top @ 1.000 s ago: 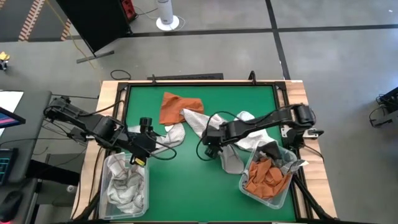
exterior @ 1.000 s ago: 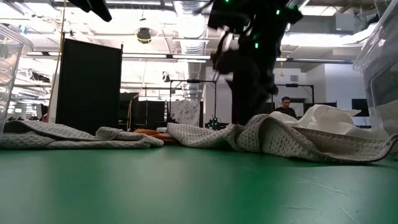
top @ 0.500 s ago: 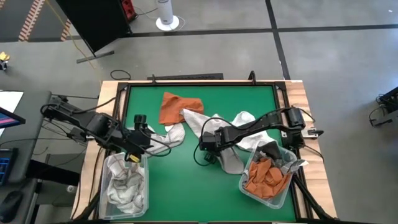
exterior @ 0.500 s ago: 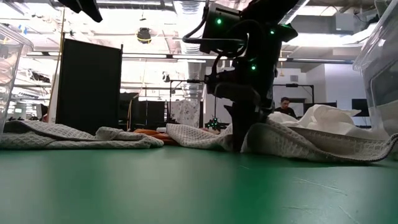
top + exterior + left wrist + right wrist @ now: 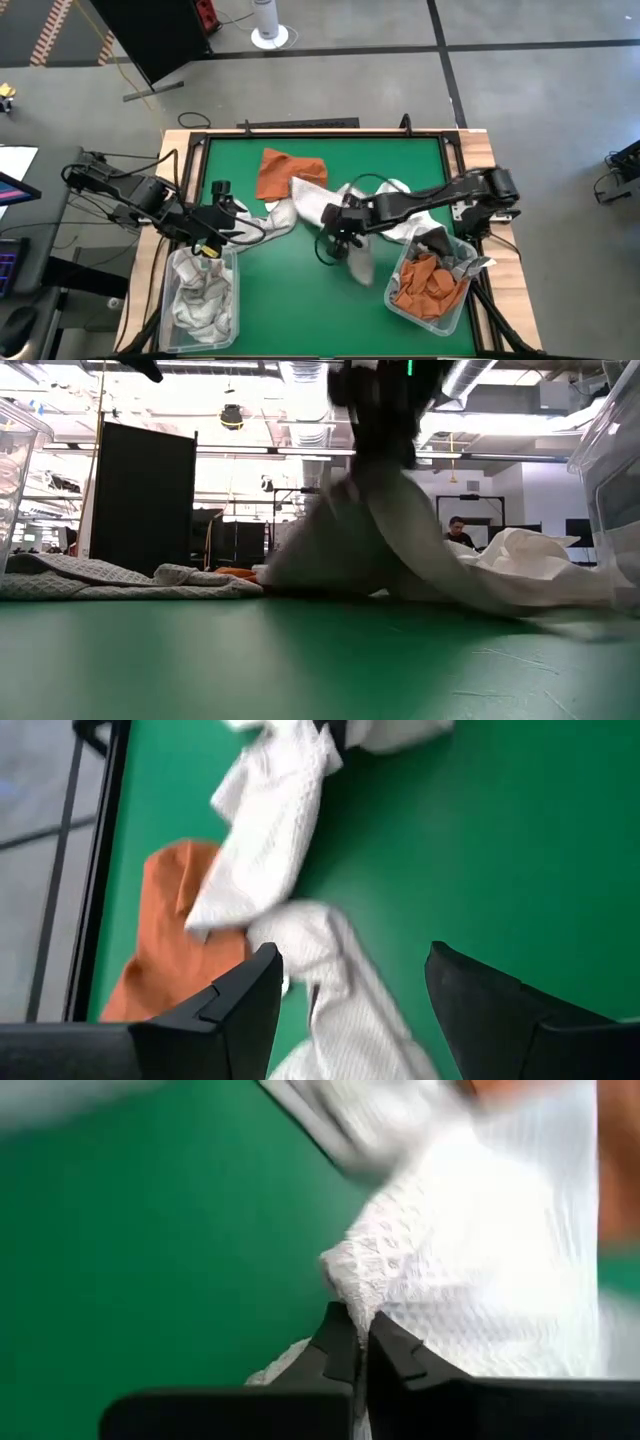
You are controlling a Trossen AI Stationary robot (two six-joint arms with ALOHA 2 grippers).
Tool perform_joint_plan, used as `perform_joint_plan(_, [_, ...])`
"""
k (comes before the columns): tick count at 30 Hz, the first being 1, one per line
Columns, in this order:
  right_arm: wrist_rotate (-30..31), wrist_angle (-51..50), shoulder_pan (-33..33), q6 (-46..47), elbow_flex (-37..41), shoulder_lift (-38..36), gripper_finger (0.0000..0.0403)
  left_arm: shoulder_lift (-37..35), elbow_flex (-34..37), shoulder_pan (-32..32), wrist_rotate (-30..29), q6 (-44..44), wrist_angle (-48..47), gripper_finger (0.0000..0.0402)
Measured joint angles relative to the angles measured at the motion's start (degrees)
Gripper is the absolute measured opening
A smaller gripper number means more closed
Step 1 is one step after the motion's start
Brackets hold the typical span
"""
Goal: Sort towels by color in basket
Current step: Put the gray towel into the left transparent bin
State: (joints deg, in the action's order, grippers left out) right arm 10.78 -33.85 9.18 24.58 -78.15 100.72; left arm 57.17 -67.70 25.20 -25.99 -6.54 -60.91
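Note:
My right gripper (image 5: 338, 228) is shut on a white waffle-weave towel (image 5: 358, 262) at mid table; in the low view this towel (image 5: 365, 535) rises in a tent under the gripper (image 5: 378, 405). More white towels (image 5: 300, 195) and a rust-orange towel (image 5: 285, 170) lie flat on the green mat. My left gripper (image 5: 218, 212) hovers open near the left edge, above a white towel (image 5: 330, 960) and touching nothing. One clear basket (image 5: 172, 262) holds pale towels, the other (image 5: 462, 300) orange and dark grey ones. My right gripper pinches a raised fold of the white towel (image 5: 352, 1285) between its two shut fingers (image 5: 338, 1342). The fingers slant down from the table's right side. The held part is lifted off the mat; the cloth hangs below, its lower end (image 5: 520, 595) trailing on the table.
Bare green mat (image 5: 280, 290) lies between the two baskets along the near edge. A black frame (image 5: 300, 125) runs round the table. Beyond the table a person (image 5: 458, 532) stands far back in the room.
My right gripper sank onto the white towel, shut on it, then rose, drawing the pinched part up into a tent while the rest stayed on the mat. My left gripper drew back a little toward the table's left edge, still open.

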Motion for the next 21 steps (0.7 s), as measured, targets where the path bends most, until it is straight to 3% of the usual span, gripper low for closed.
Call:
perform_joint_plan(5, [1.69,16.11,5.08,-9.2,-0.23,-7.43,0.0024,-1.39,5.8,0.13,0.01,5.4,11.88,0.0235])
perform_joint_plan(10, [2.59,28.43,7.74,-17.98,-0.15,-8.61,0.0024,-1.72,11.48,0.13,0.07,13.81,30.48,0.0235])
perform_joint_plan(15, [2.9,32.48,7.61,-21.9,-0.14,-8.61,0.0024,-1.69,14.38,-0.32,6.12,17.64,47.75,0.0239])
perform_joint_plan(21, [2.91,34.56,5.54,-23.87,-0.11,-8.54,0.0024,-0.85,14.46,-2.31,8.24,13.45,54.67,0.0274])
